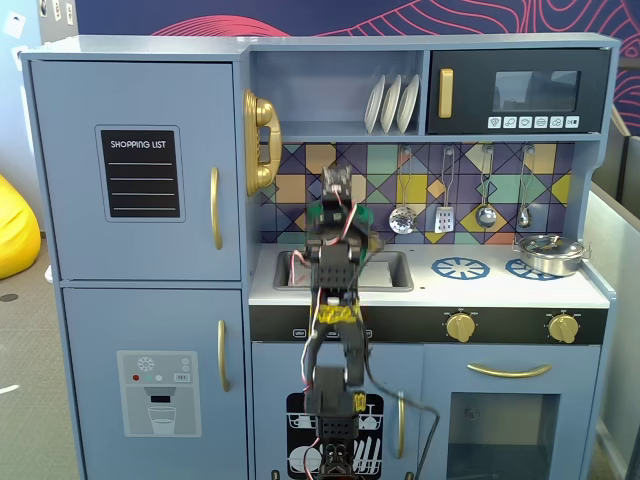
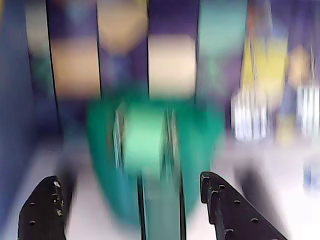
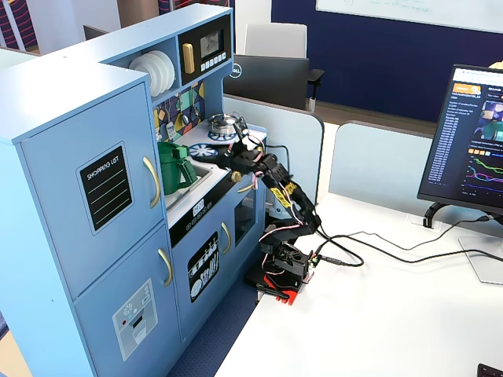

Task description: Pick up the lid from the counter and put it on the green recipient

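dark-green recipient (image 3: 174, 166) (plain), blue-spoked burner ring (image 1: 460, 267)

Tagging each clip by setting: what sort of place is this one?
Likely an office or lab: the arm works at a toy play kitchen standing against a white desk, with a computer monitor and an office chair nearby.

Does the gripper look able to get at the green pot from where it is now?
Probably yes. In the wrist view the green pot fills the space straight ahead of the open gripper, with nothing between them, though the picture is blurred. In a fixed view the arm already reaches over the counter beside the pot.
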Robot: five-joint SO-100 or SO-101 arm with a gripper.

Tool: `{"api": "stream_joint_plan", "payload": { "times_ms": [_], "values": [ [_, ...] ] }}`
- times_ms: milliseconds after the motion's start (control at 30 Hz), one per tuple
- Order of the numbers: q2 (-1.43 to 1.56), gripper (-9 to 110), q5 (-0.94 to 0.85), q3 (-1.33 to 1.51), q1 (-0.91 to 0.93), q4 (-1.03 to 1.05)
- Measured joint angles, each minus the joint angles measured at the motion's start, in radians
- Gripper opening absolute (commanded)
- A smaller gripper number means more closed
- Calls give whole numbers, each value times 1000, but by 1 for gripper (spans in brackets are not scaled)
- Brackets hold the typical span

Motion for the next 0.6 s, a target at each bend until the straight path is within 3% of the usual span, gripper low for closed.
{"api": "stream_joint_plan", "payload": {
  "times_ms": [133,400,600],
  "values": [
    [152,2,40,227,18,193],
    [301,1,69,853,8,268],
    [448,1,161,1100,-32,436]
  ]
}}
